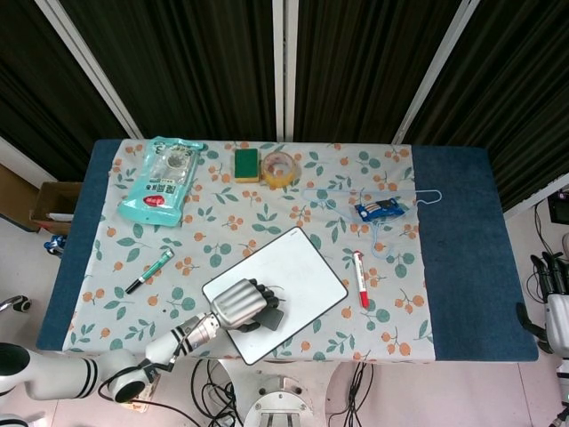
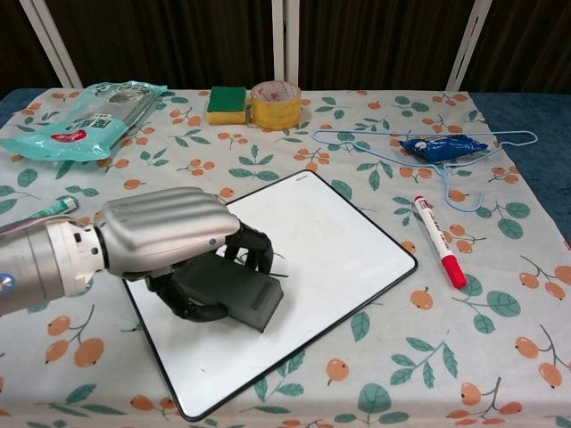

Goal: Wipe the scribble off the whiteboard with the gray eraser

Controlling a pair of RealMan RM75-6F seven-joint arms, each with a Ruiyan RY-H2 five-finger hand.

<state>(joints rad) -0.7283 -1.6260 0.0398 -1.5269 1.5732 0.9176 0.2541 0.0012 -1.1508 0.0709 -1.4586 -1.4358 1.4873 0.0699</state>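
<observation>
Gripping the gray eraser [image 2: 234, 292] in the left hand [image 2: 169, 239] and pressing it onto the whiteboard [image 2: 343, 245] at lower centre of the frame (fingers curled around it, covering the scribble). Hanging at the far right edge, off the table: the right hand [image 1: 558, 302], fingers' position impossible to tell.

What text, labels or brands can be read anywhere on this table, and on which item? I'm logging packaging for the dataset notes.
None can be read.
Teal packet: a red label and printed lines, too small and blurred.
Blue packet on the hanger: white print, blurred.
Red marker: dark print on its barrel, too small.
Tape roll, sponge, green marker, whiteboard: no lettering visible.
</observation>
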